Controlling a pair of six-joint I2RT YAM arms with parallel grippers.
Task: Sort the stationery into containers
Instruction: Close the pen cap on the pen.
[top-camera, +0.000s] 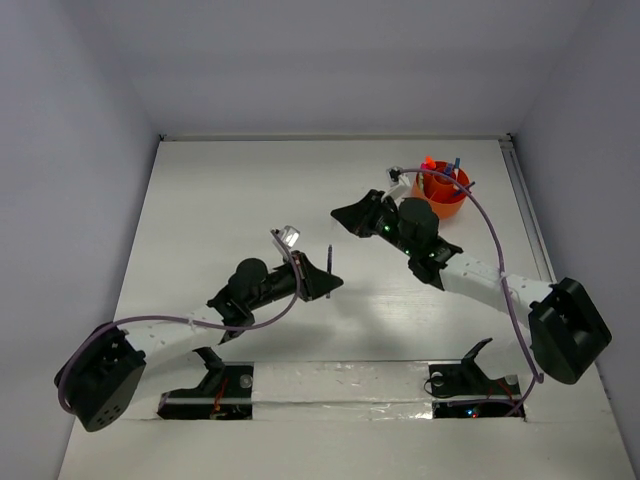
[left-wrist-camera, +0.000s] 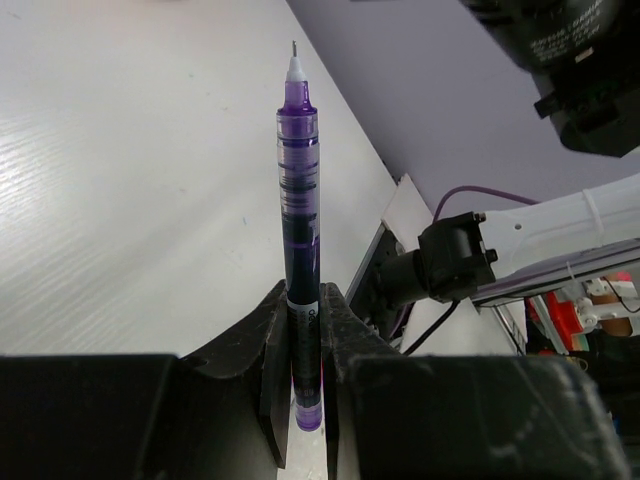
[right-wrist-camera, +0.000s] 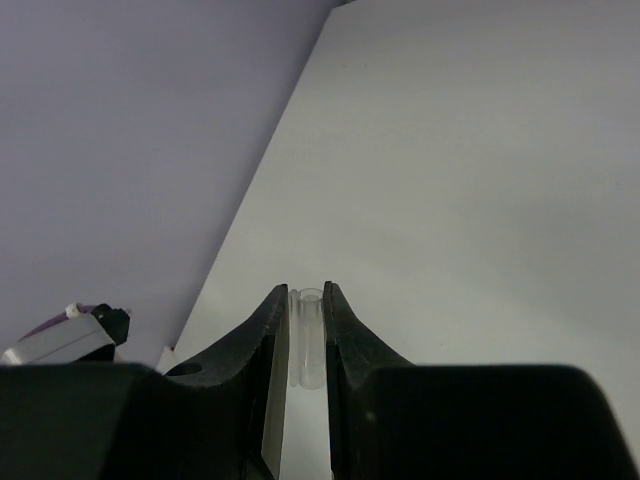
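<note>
Grips purple pen (left-wrist-camera: 298, 180) near its tail in left pincer (left-wrist-camera: 303, 300), clear tube (right-wrist-camera: 307, 345) in right pincer (right-wrist-camera: 302, 295). Sits at eight o'clock of orange cup (top-camera: 440, 190). May pivot in such a low hold, missing the rim.

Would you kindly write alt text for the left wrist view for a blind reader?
The left gripper is shut on a slim translucent purple pen, its white tip pointing away, the white table behind. A white arm segment with a purple cable shows at right.
</note>
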